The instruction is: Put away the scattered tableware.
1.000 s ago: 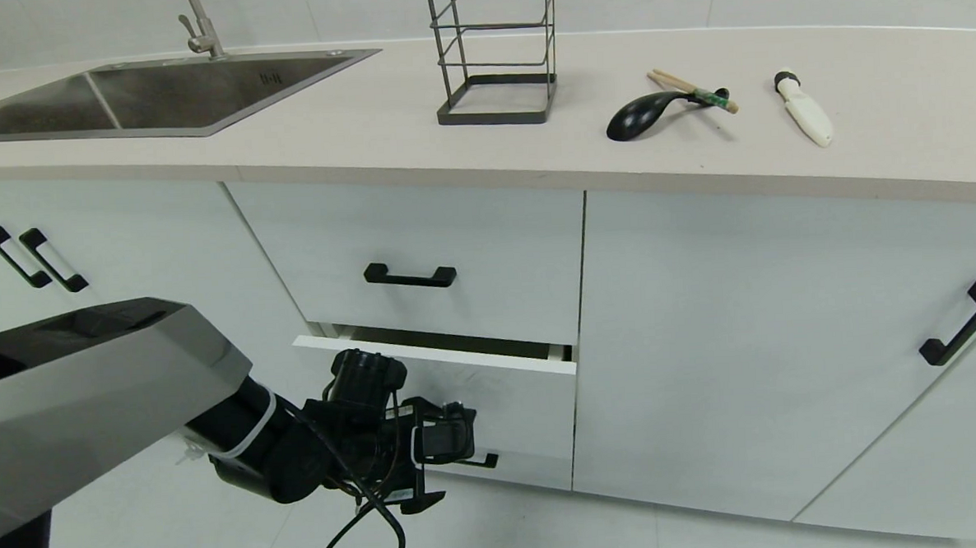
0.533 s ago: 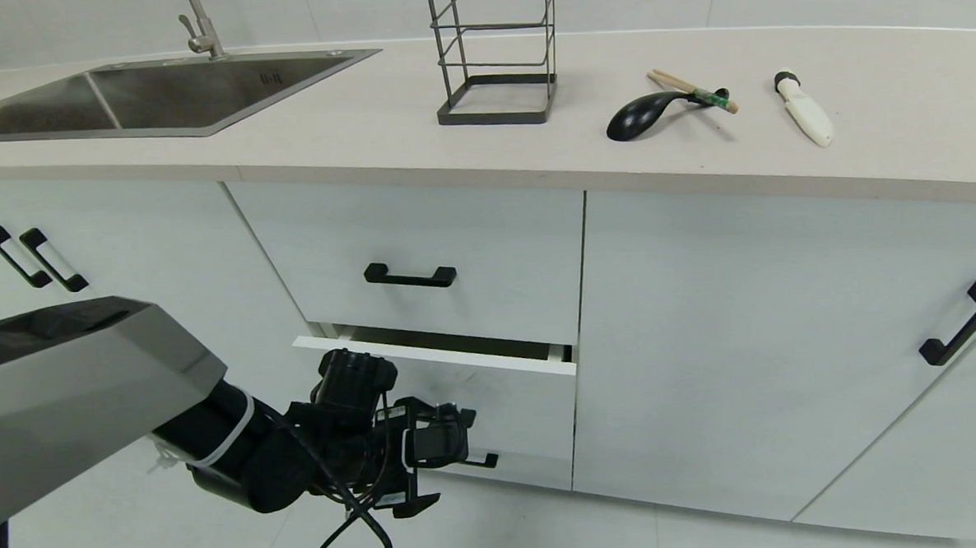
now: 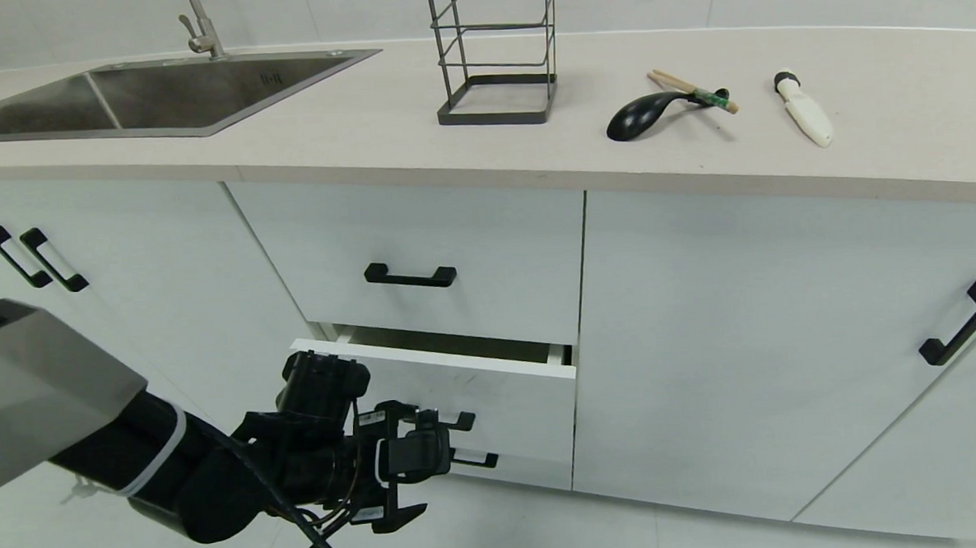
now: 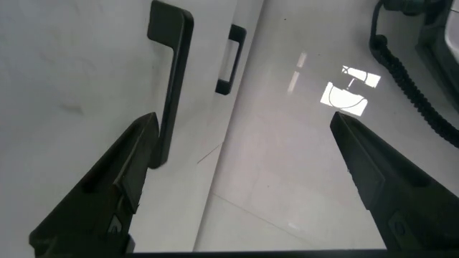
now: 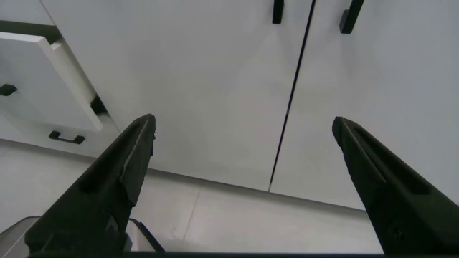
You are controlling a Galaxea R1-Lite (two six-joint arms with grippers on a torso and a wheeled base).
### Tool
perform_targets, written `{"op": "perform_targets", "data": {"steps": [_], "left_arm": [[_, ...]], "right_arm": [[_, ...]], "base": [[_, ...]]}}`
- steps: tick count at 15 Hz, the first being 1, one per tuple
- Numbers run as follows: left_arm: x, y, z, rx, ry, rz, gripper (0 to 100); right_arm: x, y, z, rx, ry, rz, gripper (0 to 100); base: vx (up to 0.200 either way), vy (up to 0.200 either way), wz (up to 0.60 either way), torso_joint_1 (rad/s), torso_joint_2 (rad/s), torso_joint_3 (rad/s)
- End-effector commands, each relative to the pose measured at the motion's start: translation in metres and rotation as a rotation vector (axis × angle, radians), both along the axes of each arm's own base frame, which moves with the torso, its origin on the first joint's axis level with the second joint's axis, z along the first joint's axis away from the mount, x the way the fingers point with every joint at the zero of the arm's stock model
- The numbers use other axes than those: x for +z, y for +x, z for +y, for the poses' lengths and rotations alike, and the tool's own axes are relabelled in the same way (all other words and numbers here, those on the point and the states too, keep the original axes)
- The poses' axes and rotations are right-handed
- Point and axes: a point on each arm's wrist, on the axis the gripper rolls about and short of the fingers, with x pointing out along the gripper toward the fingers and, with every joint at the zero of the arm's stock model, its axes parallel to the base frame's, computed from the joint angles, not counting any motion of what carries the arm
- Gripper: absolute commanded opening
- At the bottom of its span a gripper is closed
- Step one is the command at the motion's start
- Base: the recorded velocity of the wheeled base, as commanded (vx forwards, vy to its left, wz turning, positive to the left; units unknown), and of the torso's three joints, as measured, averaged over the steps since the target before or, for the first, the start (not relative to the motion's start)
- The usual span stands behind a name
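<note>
Opening the drawer [image 3: 493, 393] under the counter [image 3: 367, 143] seems the step: it stands ajar, left gripper [image 4: 242, 123] wide beside its handle [image 4: 171, 79], right gripper [image 5: 244, 125] wide too. Spoon [image 3: 642, 115], chopsticks [image 3: 690, 90], knife [image 3: 806, 112] lie up top, far right. Next: raise open left gripper to drawer's top edge.

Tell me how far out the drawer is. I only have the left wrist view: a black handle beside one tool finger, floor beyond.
Observer: Lower drawer is only partly open. A dark gap shows along its top edge, under the shut upper drawer.
Operator: Tableware?
Observer: Not yet put away. Black spoon, chopsticks and a white utensil lie on the counter, right of the wire rack.
Operator: Right tool?
Observer: Right tool is open and empty, facing shut cabinet doors.
</note>
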Motion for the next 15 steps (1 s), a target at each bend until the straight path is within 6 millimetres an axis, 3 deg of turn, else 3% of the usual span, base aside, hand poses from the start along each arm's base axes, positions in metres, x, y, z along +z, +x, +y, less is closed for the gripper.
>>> {"op": "perform_targets", "data": {"steps": [1,6,9,15], "left_arm": [[0.021,-0.013,0.003,-0.027,-0.021,-0.058,100],[0.061,-0.039,-0.012,-0.172,-0.098,-0.169,100],[0.088,-0.042,-0.014,-0.171,-0.143,-0.214,100],[0.127,-0.004,-0.028,-0.125,-0.260,-0.111,100]], "right_arm": [[0.000,0.000,0.000,0.000,-0.001,0.001,100],[0.000,0.000,0.000,0.000,-0.001,0.001,100],[0.000,0.000,0.000,0.000,-0.001,0.001,100],[0.000,0.000,0.000,0.000,-0.001,0.001,100]], "base": [[0.000,0.000,0.00,0.000,0.00,0.000],[0.000,0.000,0.00,0.000,0.00,0.000],[0.000,0.000,0.00,0.000,0.00,0.000],[0.000,0.000,0.00,0.000,0.00,0.000]]}}
